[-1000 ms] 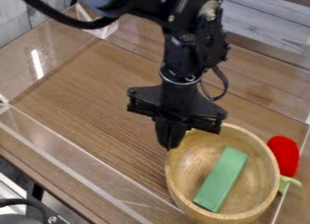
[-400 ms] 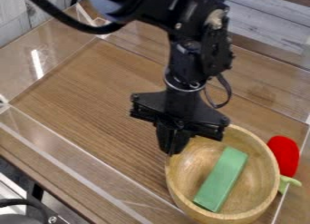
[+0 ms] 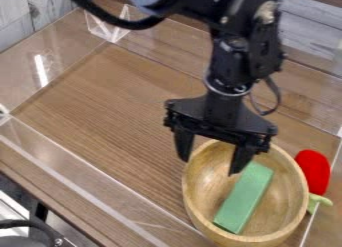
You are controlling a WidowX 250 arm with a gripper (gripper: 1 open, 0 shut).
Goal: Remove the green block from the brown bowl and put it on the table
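Black metal gripper (image 3: 219, 159), jaws spread, above the upper rim of the tan wooden bowl (image 3: 197, 213); best centre it over the flat green block (image 3: 243, 200), lower right, fingers astride its narrow width.

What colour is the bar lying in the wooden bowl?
Light green bar, plain, showing best in the camera view.

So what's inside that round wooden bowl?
A green block lies in the bowl, tilted against its inner side or floor; I can't tell which. The open gripper hides part of the bowl's far rim and whatever is behind it.
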